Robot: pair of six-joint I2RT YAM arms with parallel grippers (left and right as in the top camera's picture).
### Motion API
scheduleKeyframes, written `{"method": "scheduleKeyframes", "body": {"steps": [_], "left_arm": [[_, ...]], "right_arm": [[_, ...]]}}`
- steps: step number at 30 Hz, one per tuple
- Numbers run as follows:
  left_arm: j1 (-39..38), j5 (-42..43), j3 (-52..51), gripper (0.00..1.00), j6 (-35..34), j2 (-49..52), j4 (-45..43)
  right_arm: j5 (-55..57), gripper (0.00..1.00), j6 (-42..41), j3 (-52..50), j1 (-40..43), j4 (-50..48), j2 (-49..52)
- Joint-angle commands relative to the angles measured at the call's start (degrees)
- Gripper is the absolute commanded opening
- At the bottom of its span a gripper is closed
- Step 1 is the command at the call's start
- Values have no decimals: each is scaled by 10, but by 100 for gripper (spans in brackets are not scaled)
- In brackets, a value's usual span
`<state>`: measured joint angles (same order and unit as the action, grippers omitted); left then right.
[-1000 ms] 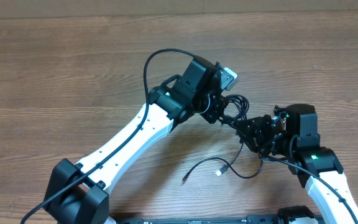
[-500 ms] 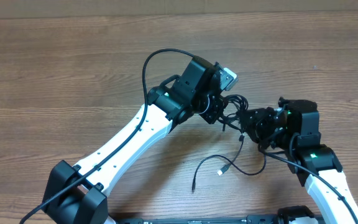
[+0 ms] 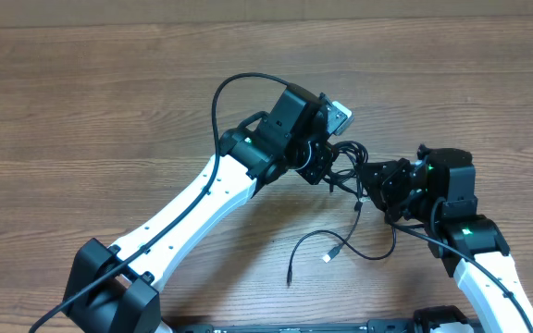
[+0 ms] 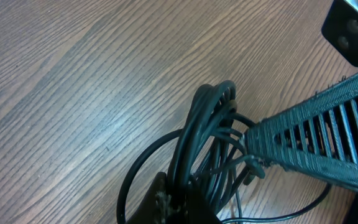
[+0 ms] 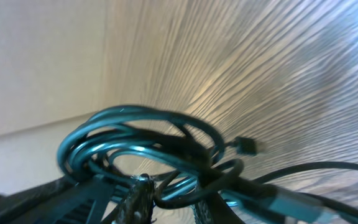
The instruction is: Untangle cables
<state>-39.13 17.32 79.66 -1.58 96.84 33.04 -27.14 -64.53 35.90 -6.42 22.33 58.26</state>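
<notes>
The cables (image 3: 345, 155) are a small tangle of thin black cords held above the table between my two grippers. My left gripper (image 3: 327, 165) is shut on one side of the coil, which shows as a tight bundle of loops (image 4: 207, 134) in the left wrist view. My right gripper (image 3: 370, 180) is part open at the other side of the cables (image 5: 148, 146). Loose ends hang down and lie on the table, with a small plug (image 3: 328, 256) and a black tip (image 3: 288, 280) in front of the arms.
The wooden table (image 3: 81, 120) spreads all round. The left arm's own thick black cable (image 3: 225, 92) arcs above its wrist. A beige wall runs along the table's far edge (image 3: 248, 11).
My right gripper has shifted slightly up and right with the cables. The loose end on the table has swung from pointing left to lower down near the front.
</notes>
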Motion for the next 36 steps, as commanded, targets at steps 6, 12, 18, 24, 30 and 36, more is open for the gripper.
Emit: {"method": "scheduleKeyframes", "body": {"steps": [6, 12, 18, 24, 30, 36], "left_arm": [[2, 1, 18, 4, 0, -26, 2], [8, -27, 18, 4, 3, -29, 7], [28, -58, 18, 4, 19, -41, 23], [67, -83, 18, 4, 19, -67, 45], [80, -83, 18, 4, 29, -82, 49], [76, -27, 18, 4, 29, -81, 44]], "right_arm": [[54, 4, -21, 5, 0, 18, 0], [51, 4, -5, 5, 0, 70, 0], [111, 4, 35, 5, 0, 137, 0], [201, 4, 35, 5, 9, 169, 0], [216, 39, 35, 5, 23, 163, 0], [-40, 41, 219, 5, 17, 8, 0]]}}
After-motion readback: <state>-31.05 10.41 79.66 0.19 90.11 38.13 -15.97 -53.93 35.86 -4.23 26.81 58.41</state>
